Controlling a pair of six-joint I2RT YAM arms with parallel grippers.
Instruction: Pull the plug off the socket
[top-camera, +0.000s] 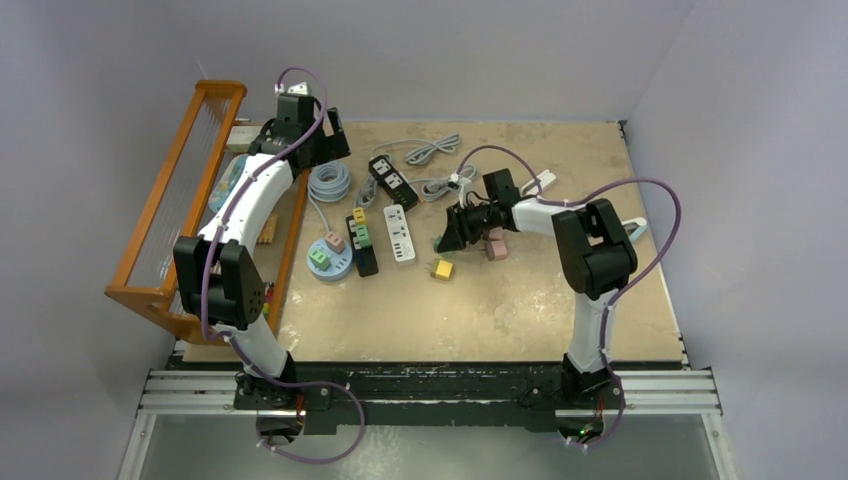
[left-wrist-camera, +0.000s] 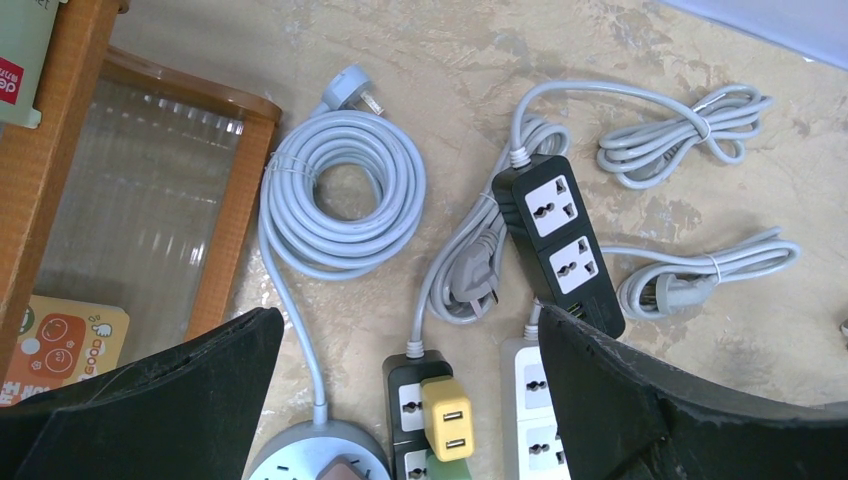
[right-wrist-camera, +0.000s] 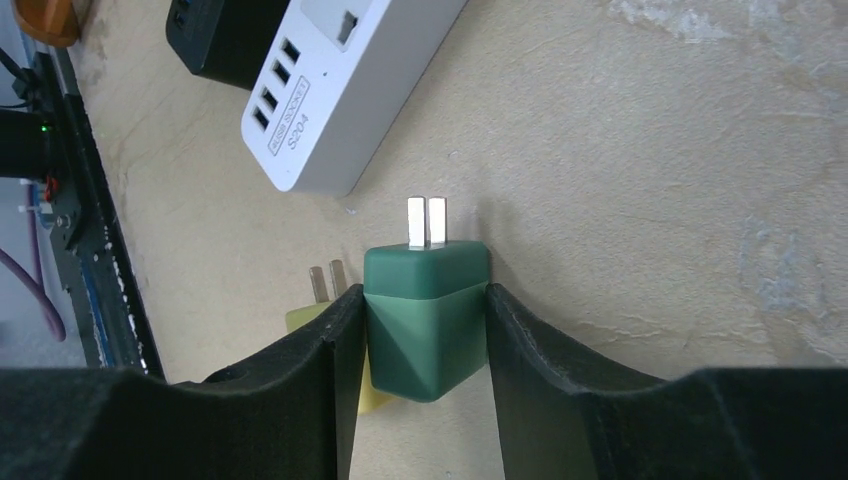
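A dark green plug (right-wrist-camera: 428, 320) with two bare prongs sits between my right gripper's (right-wrist-camera: 425, 340) fingers, both touching its sides, low over the table and free of any socket. A loose yellow plug (right-wrist-camera: 305, 318) lies just beside it. In the top view the right gripper (top-camera: 447, 238) is at mid-table, right of the white power strip (top-camera: 399, 233). My left gripper (left-wrist-camera: 410, 400) hangs wide open and empty beyond a black strip (left-wrist-camera: 410, 400) that carries a yellow plug (left-wrist-camera: 446, 418). A round grey socket (left-wrist-camera: 320, 455) is also there.
A coiled grey cable (left-wrist-camera: 340, 195), a second black strip (left-wrist-camera: 558, 235) and loose cords (left-wrist-camera: 690, 135) lie at the back. An orange rack (top-camera: 175, 210) stands along the left edge. A pink plug (top-camera: 495, 247) and the yellow plug (top-camera: 441, 269) lie near the right gripper.
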